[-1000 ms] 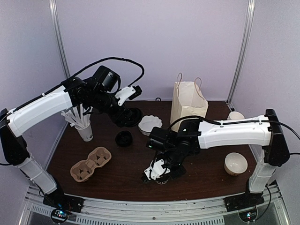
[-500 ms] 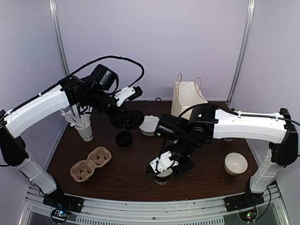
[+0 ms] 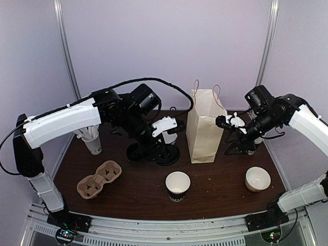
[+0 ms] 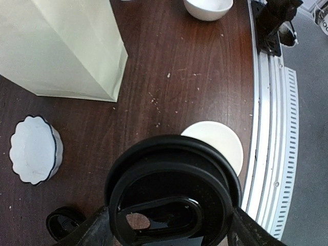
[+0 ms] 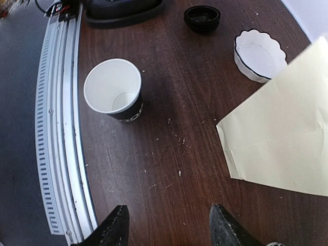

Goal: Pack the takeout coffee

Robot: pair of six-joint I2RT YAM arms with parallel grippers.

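Observation:
The takeout coffee cup (image 3: pixel 177 185) stands upright and uncovered near the front edge, white inside with a black lower band (image 5: pixel 113 89). My left gripper (image 3: pixel 165 154) is shut on its round black lid (image 4: pixel 171 197), held above the table just behind and left of the cup. In the left wrist view the cup's rim (image 4: pixel 220 143) peeks out past the lid. My right gripper (image 3: pixel 240 147) hangs raised to the right of the paper bag, open and with nothing in it (image 5: pixel 169 230). Its fingertips (image 5: pixel 115 228) hover over bare tabletop.
An upright paper bag (image 3: pixel 205 128) stands at the centre back. A cardboard cup carrier (image 3: pixel 98 179) lies front left, with a cup of straws (image 3: pixel 92 141) behind it. A white bowl (image 3: pixel 258 178) sits front right. A second black lid (image 5: pixel 202 18) and a scalloped white dish (image 5: pixel 259 54) lie left of the bag.
My right gripper opened, let go of the cup and swung up and away to the right of the bag. My left arm carried the black lid from the back left toward the centre.

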